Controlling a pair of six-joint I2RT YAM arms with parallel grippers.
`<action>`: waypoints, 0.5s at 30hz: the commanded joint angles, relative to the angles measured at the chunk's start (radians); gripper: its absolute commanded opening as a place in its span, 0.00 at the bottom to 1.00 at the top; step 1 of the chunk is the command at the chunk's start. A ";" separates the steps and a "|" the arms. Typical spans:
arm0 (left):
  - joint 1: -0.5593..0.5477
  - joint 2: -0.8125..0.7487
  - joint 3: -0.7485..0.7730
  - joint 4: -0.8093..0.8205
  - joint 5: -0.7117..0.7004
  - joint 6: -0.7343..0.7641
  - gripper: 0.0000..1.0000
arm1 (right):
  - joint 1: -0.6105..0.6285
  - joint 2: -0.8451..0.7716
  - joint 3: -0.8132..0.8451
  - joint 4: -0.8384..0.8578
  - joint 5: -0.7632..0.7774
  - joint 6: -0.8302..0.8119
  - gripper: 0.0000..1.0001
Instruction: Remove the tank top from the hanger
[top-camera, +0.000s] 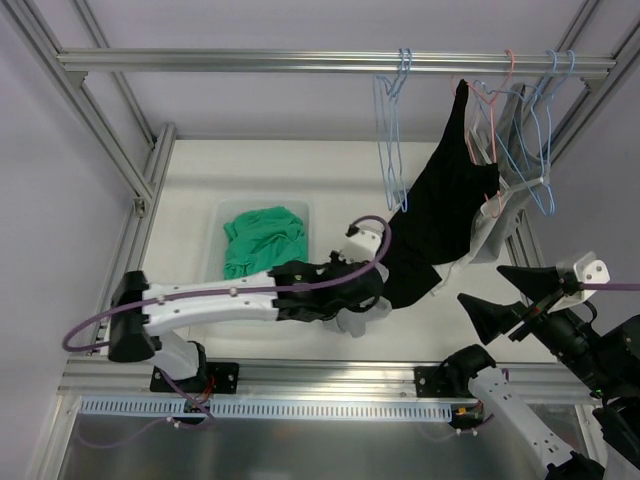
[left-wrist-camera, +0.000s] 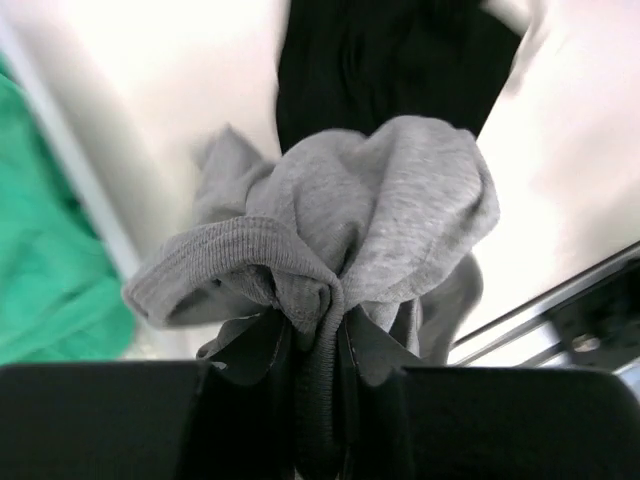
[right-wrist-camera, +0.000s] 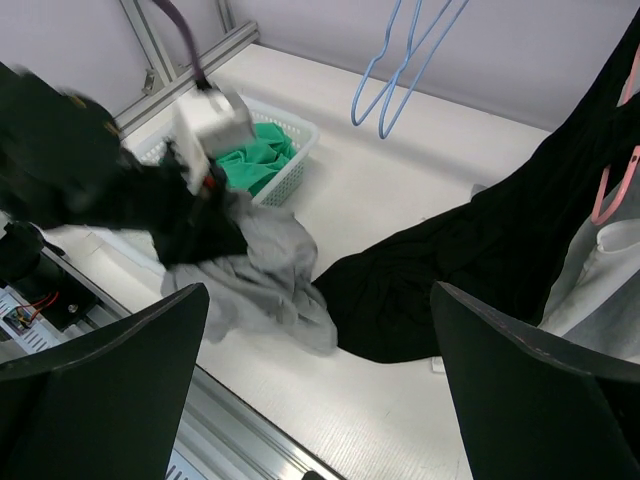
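- Between the fingers of the left hand (left-wrist-camera: 318, 345): grey tank top (left-wrist-camera: 380, 220), pinched tight in a bunch, apparently held by nothing else.
- Beyond that hand: black garment (top-camera: 440, 210), slung from a pink hanger (top-camera: 509, 65) down to the desk (top-camera: 300, 170).
- Left of it: basket (top-camera: 213, 235), judged the likely drop point.
- Right hand (right-wrist-camera: 320, 295): spread wide, empty, well apart.

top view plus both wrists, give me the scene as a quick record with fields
left fingers: shut on grey garment, which is bunched up
right fingers: open, holding nothing
black garment: hanging, lower end resting on table
basket: holds green garment
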 joint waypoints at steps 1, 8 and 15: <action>0.003 -0.157 0.052 -0.005 -0.182 0.049 0.00 | -0.002 -0.010 0.007 0.042 -0.006 -0.012 0.99; 0.039 -0.282 0.168 -0.034 -0.333 0.182 0.00 | -0.002 -0.008 0.024 0.045 0.005 -0.012 0.99; 0.078 -0.392 0.293 -0.056 -0.472 0.319 0.00 | -0.004 -0.008 0.028 0.045 0.015 -0.016 1.00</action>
